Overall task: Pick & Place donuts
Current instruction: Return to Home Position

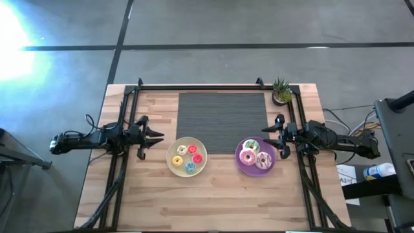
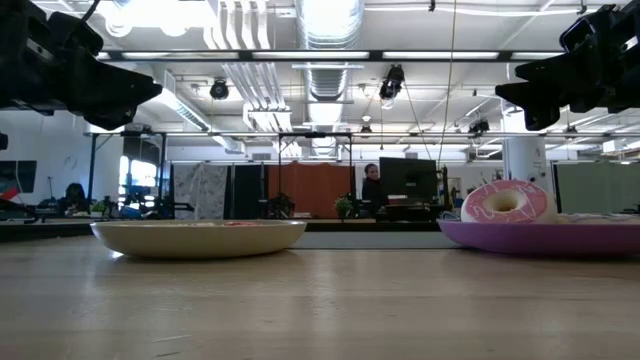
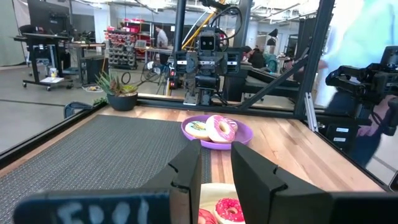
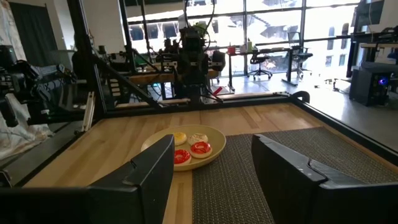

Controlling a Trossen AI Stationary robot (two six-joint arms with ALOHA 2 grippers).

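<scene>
Several tiny donuts (image 1: 192, 149), red, yellow and blue, lie in the cream-yellow plate (image 1: 172, 166) left of the table's middle. Three larger donuts (image 1: 248, 156), iced pink, white and green, lie in the purple plate (image 1: 240, 167) to its right. My left gripper (image 1: 154, 137) hovers open just left of the cream plate, above the table, and holds nothing. My right gripper (image 1: 270, 138) hovers open at the purple plate's right far side, also bare. The left wrist view shows the left gripper (image 3: 216, 155) pointing at the purple plate (image 3: 244, 134). The right wrist view shows the right gripper (image 4: 212, 146) facing the cream plate (image 4: 152, 144).
A dark grey mat (image 1: 222, 113) covers the table's far middle. A small potted plant (image 1: 281, 90) stands at the far right corner. Black frame rails (image 1: 123, 168) run along the left and right sides. Bare wood lies along the near edge. A person (image 2: 372, 185) sits in the room beyond.
</scene>
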